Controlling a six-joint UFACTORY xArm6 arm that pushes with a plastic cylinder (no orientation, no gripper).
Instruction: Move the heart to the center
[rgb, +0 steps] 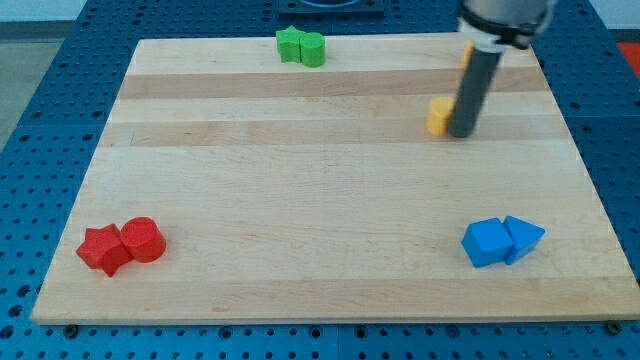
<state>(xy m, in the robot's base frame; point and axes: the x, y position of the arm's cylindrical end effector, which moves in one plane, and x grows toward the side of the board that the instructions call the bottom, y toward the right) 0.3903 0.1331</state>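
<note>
A small yellow block (438, 115), probably the heart though its shape is hard to make out, lies on the wooden board (300, 200) at the upper right. My tip (461, 135) rests on the board just to the right of this block, touching or nearly touching it. A sliver of a second yellow-orange block (466, 52) shows behind the rod near the board's top edge; most of it is hidden.
Two green blocks (301, 46) sit together at the top edge, one star-like. A red star (103, 249) and a red cylinder (143, 239) touch at the bottom left. A blue cube (485, 243) and a blue triangle (524, 236) touch at the bottom right.
</note>
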